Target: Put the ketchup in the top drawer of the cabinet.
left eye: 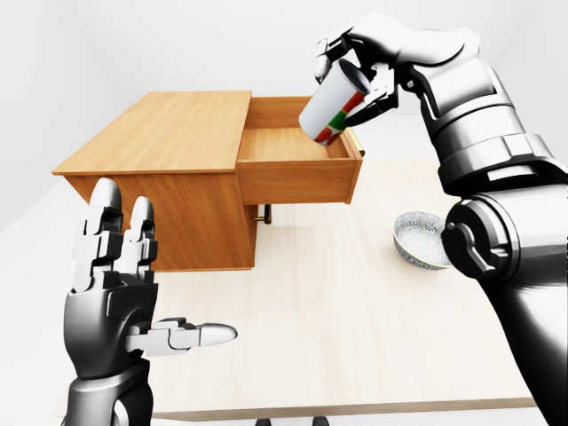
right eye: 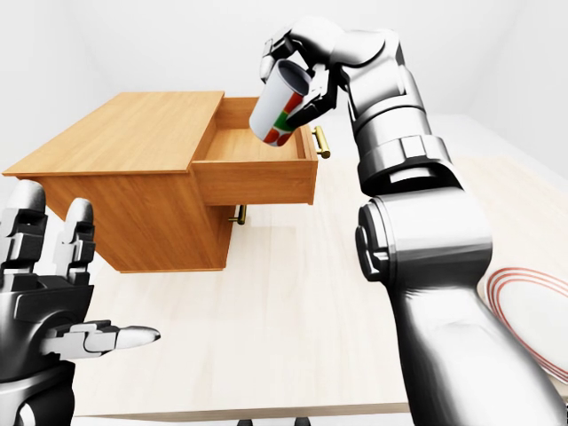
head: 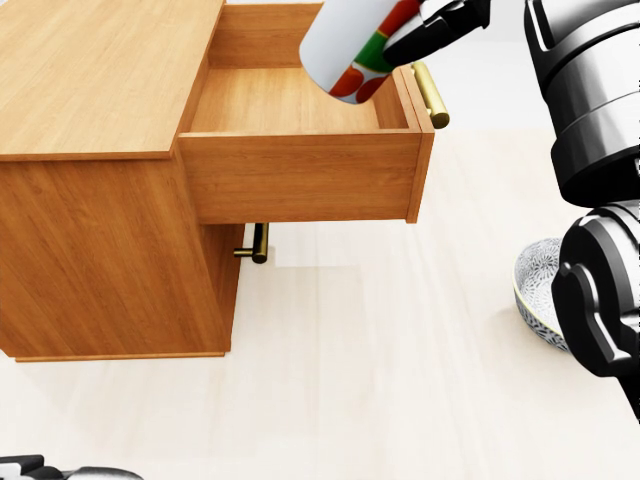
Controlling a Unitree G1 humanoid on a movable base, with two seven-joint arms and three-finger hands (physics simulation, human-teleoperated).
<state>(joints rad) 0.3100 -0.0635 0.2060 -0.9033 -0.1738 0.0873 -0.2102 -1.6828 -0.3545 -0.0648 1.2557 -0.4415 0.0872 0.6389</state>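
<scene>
The right hand [left eye: 359, 67] grips the ketchup [left eye: 334, 106] above the open top drawer [left eye: 297, 164], its long axis tilted, one end toward 7 o'clock. The left hand [left eye: 120, 293] is spread.

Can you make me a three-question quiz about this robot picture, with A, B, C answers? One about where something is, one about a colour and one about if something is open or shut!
1. Where is the ketchup?
A. Lying on the table
B. Held above the top drawer
C. Standing on the cabinet's top

2. What colour is the drawer's handle?
A. Gold
B. Blue
C. Black

3. How is the top drawer?
A. Shut tight
B. Taken out and lying on the table
C. Pulled open, with nothing lying in it

Answers:
1. B: the right hand grips the ketchup, tilted, over the drawer's right end.
2. A: the bar on the drawer's face shines brassy gold.
3. C: the drawer sticks out of the cabinet and its wooden floor is bare.
</scene>
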